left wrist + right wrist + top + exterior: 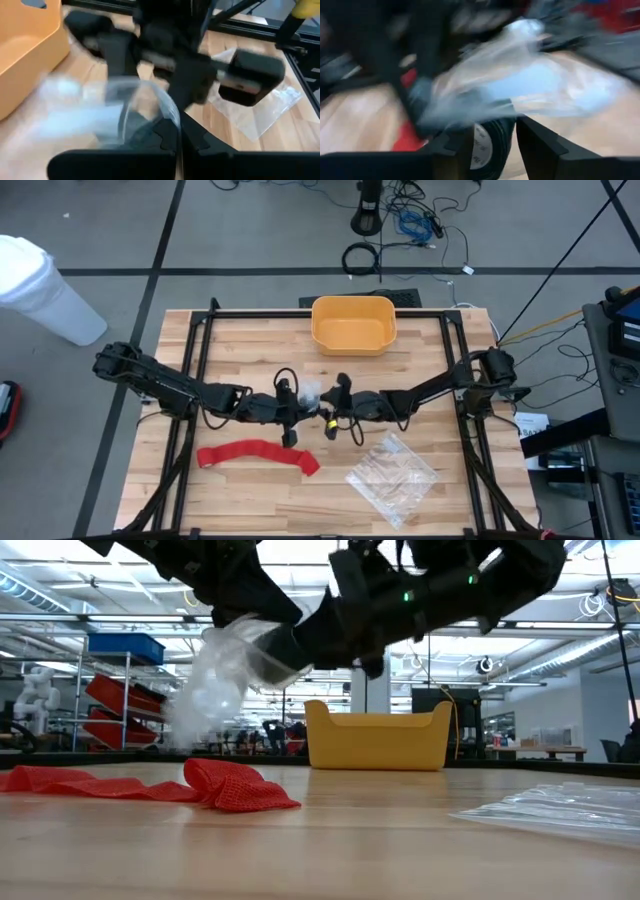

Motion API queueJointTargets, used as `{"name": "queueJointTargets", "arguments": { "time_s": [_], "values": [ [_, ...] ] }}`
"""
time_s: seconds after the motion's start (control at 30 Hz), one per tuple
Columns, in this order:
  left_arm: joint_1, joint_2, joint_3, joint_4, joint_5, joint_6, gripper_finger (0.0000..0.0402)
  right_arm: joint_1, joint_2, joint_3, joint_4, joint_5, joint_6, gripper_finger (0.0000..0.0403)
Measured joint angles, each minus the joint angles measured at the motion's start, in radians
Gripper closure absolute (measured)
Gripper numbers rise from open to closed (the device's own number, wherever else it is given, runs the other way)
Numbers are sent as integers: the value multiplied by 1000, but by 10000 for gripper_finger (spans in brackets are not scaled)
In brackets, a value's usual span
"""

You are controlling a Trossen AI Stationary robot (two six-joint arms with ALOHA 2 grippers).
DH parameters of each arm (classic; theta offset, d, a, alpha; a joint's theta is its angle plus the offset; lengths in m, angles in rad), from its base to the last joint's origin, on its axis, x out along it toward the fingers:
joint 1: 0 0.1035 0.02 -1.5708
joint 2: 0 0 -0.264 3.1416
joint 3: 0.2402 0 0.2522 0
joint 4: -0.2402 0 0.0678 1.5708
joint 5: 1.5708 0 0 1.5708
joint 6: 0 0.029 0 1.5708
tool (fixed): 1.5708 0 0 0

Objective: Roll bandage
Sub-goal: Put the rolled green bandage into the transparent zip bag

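Red bandage unrolled, flat on table, one end crumpled, near front-left edge

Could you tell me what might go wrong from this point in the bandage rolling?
1. The left claw is shut on a clear plastic wrapper held above the table; the open right claw beside it may lose it.
2. The bandage lies flat and unrolled in front of the left arm; a dropped wrapper could land on it.
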State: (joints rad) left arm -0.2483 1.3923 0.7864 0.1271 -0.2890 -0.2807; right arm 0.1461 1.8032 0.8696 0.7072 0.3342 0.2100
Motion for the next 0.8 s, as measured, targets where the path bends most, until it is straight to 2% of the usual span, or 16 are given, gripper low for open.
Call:
{"name": "queueJointTargets", "arguments": {
  "time_s": [0.1, 0.13, 0.23, 0.3, 0.43, 0.5, 0.6, 0.7, 0.8],
  "values": [
    [-6, 0, -3, -3, 10, 5, 402, 27, -26, 1, 0, 242, 44, 275],
    [-6, 0, -5, -5, 11, 6, 402, 36, -27, 1, -1, 286, 66, 276],
    [-9, 0, -6, -13, 24, 6, 402, 59, -25, 1, -14, 307, 180, 281],
    [-9, 0, -6, -13, 27, 6, 402, 68, -25, 1, -37, 306, 338, 285],
    [-8, 0, -6, -18, 27, 2, 402, 68, -25, 1, -56, 284, 579, 292],
    [-9, 0, -6, -19, 27, 1, 402, 66, -25, 1, -59, 246, 642, 293],
    [-9, 0, -6, -30, 29, 1, 402, 53, -25, 1, -46, 144, 639, 291],
    [-9, 0, -6, -42, 40, 1, 402, 27, -25, 1, -58, -2, 601, 286],
    [-9, 0, -6, -49, 91, 3, 402, 8, -25, 1, -64, -128, 607, 284]
  ]
}}
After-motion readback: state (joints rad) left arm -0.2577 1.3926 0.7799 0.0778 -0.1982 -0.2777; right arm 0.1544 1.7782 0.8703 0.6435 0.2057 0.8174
